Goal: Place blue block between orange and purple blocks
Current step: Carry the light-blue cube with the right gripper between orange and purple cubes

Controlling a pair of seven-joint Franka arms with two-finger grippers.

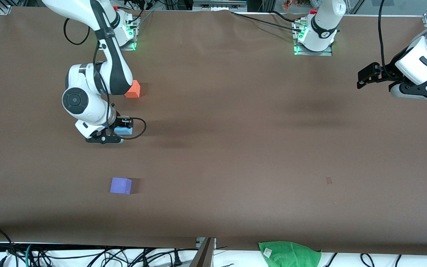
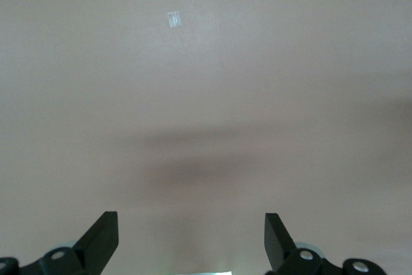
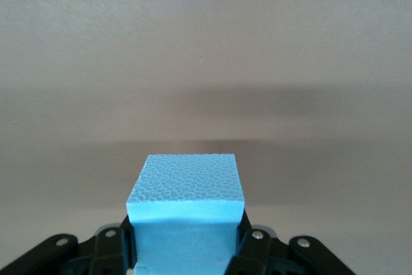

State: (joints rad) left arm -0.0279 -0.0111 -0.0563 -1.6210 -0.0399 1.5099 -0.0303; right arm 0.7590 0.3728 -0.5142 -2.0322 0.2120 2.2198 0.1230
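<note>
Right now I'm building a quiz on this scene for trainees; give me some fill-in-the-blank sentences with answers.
1. The right gripper is shut on the ____ block.
2. The left gripper hangs ____ over bare table.
3. The orange block lies ____ from the front camera than the purple block.

Answers: blue; open; farther

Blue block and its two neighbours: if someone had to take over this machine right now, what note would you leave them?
Right gripper: shut on the blue block, between the two other blocks; the block is held above the table.
Left gripper: open, holding nothing, waiting at the left arm's end of the table.
Orange block: on the table, toward the robots' bases.
Purple block: on the table, nearer the front camera.
Done: blue block grasped and brought roughly between the two.
Left: set it down, open the right gripper, pull away.
</note>
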